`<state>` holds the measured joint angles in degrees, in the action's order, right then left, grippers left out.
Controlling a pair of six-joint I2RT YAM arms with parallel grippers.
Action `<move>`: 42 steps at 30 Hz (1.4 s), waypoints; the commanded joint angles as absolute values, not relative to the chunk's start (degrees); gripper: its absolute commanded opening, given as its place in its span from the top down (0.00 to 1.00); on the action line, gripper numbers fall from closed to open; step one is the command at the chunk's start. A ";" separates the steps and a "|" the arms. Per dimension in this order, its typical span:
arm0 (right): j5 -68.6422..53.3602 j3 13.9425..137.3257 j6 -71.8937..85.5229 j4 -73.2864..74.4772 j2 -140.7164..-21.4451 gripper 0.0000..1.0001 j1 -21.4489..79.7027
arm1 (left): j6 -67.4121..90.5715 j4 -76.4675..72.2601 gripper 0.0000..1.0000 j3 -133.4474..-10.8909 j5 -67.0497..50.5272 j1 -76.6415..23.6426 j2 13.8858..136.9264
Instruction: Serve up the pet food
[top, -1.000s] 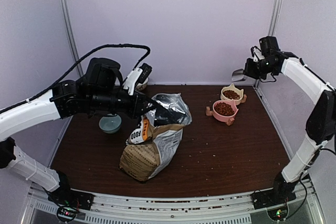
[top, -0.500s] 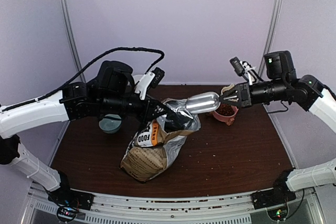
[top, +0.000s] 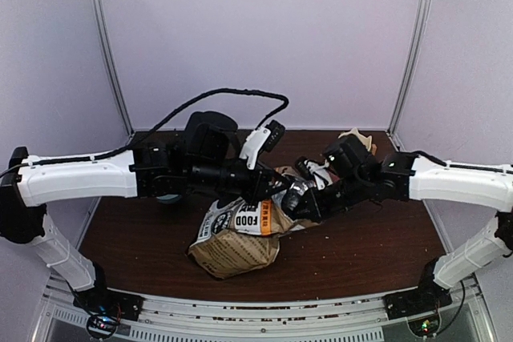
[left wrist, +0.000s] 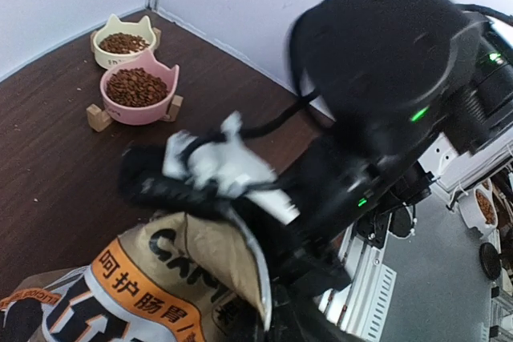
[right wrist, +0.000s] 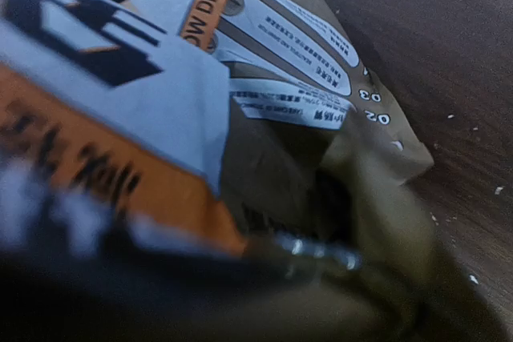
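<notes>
Kraft bag (top: 232, 246) slumps on bench (top: 361, 238), long axis near-left to far-right, mouth twd R arm; L hand (top: 260, 191) pinched shut on bag's upper lip, propping mouth agape; R hand (top: 309, 204) closed on metal scoop (top: 293, 195), nose-in at that mouth, so R is nearer; bag's contents hidden, but pet food (left wrist: 135, 87) shows in pink bowl (left wrist: 144, 116) & cream bowl (left wrist: 112, 60), far-right behind R arm; next, I reckon, scoop digs along bag axis, then lifts back-right.
</notes>
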<state>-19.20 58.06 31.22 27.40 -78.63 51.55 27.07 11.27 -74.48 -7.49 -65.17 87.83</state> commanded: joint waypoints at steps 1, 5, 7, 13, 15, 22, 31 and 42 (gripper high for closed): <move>-16.32 56.61 37.04 18.78 -89.26 1.00 54.46 | 27.60 1.67 1.00 -73.71 -13.25 -65.91 90.63; -26.67 56.10 41.80 3.82 -95.17 1.00 55.13 | 27.20 0.21 1.00 -74.82 -16.71 -66.21 93.37; -29.81 55.09 43.59 -2.75 -95.90 1.00 55.18 | 26.78 0.02 1.00 -75.05 -17.31 -66.42 93.72; -37.34 52.75 47.94 -15.20 -96.02 1.00 55.02 | 26.63 -1.87 1.00 -74.80 -19.33 -66.44 93.95; -39.55 51.67 49.70 -19.38 -95.67 1.00 54.88 | 26.62 -2.12 1.00 -74.87 -19.70 -66.45 93.81; -44.77 46.24 57.21 -33.77 -91.86 1.00 53.20 | 26.55 -1.49 1.00 -74.51 -18.93 -66.45 91.37; -44.76 39.49 62.50 -34.98 -80.38 1.00 49.60 | 25.84 3.19 1.00 -71.58 -9.88 -66.45 82.81; -42.64 34.18 65.32 -20.14 -64.46 1.00 43.46 | 24.95 10.55 1.00 -69.70 1.00 -66.43 72.33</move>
